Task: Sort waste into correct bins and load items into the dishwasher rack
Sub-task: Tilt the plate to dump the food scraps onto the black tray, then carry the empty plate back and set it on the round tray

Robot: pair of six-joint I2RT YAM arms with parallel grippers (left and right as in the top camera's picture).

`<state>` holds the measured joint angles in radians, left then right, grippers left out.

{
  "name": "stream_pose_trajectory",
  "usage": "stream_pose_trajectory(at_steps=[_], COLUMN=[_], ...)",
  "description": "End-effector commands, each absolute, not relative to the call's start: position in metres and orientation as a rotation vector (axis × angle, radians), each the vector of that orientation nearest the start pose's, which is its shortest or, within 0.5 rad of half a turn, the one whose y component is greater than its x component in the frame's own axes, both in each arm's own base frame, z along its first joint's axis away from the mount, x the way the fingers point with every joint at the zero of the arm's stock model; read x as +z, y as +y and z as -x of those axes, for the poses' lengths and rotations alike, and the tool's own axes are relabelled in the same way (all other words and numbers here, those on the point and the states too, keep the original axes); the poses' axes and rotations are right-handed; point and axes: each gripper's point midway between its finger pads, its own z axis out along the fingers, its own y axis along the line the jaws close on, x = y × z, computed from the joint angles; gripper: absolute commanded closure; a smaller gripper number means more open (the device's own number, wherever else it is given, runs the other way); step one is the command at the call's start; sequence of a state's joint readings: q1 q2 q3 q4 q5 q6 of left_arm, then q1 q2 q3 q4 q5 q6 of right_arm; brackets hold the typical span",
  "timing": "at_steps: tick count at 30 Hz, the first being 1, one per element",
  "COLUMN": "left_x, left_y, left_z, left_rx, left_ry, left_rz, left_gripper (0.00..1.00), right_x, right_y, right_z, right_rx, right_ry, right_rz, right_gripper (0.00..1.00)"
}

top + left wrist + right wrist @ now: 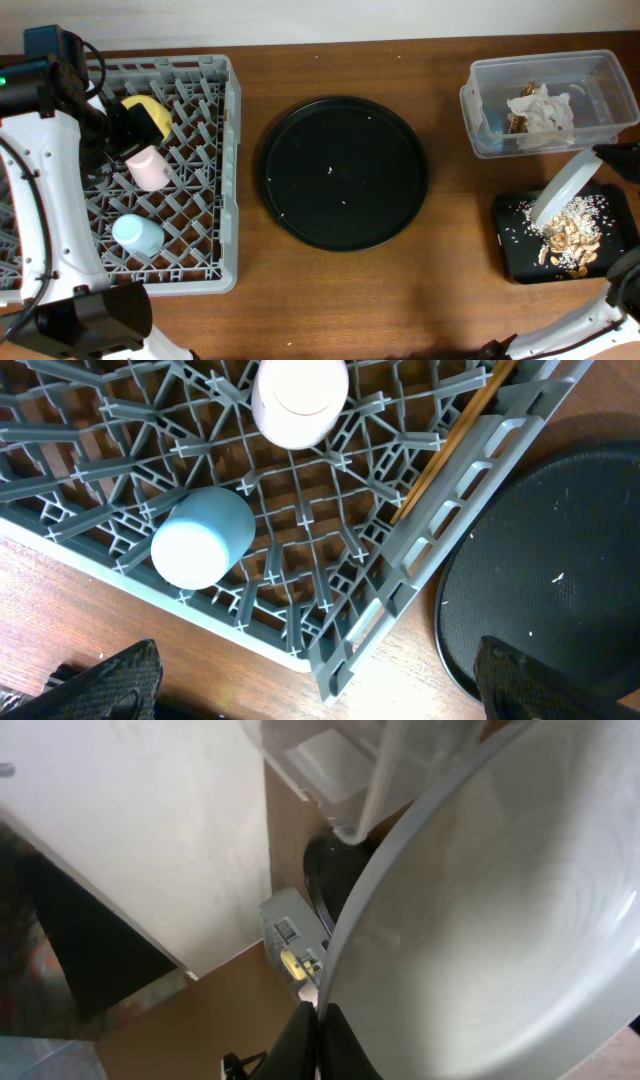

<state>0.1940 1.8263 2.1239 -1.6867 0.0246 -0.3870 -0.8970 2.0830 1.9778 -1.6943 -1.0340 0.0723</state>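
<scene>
The grey dishwasher rack (pixel 228 180) at the left holds a yellow bowl (pixel 150 110), a pink cup (pixel 148 168) and a light blue cup (pixel 138 235). My left gripper (pixel 135 128) hovers over the rack. In the left wrist view it (pixel 320 690) is wide open and empty above the rack's corner (pixel 340 670), with the blue cup (pixel 200 538), the pink cup (pixel 298 400) and wooden chopsticks (pixel 450 445) in the lattice. My right gripper (pixel 320 1040) is shut on the rim of the grey-green dish (pixel 500 920), which tilts (pixel 562 188) over the black tray (pixel 510 250) of rice and scraps (pixel 570 232).
A clear tub (pixel 470 110) at the back right holds a crumpled white napkin (pixel 540 108). A large round black tray (pixel 345 172) with a few rice grains lies mid-table. Bare wooden table shows along the front.
</scene>
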Motion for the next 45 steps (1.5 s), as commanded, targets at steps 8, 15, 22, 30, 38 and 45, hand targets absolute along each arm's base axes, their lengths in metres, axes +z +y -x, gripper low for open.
stream_pose_trajectory(at_steps=[8,15,22,30,38,45], left_x=[0.265,0.265,0.265,0.265,0.265,0.265], left_y=[0.066,0.066,0.066,0.066,0.066,0.066], left_z=[-0.337,-0.337,-0.337,-0.337,-0.337,-0.337], left_rx=[-0.050,-0.050,-0.050,-0.050,-0.050,-0.050], left_ry=[2.805,2.805,2.805,2.805,2.806,2.805], left_rz=[0.866,0.866,0.866,0.866,0.866,0.866], left_gripper=[0.01,0.01,0.01,0.01,0.01,0.01], right_x=[0.299,0.269,0.217,0.089,0.102,0.234], right_y=[-0.104,0.034,0.190,0.298,0.326,0.216], right_z=[-0.340,-0.385,-0.413,-0.409,-0.379,-0.401], right_rx=[1.020,0.452,0.015,0.005,0.135,0.101], right_ry=[2.409,2.714,2.644,2.771,2.837,2.822], right_rz=[-0.814,-0.441,-0.105,0.119,0.206,-0.094], right_gripper=[0.96,0.96,0.96,0.94,0.51,0.11])
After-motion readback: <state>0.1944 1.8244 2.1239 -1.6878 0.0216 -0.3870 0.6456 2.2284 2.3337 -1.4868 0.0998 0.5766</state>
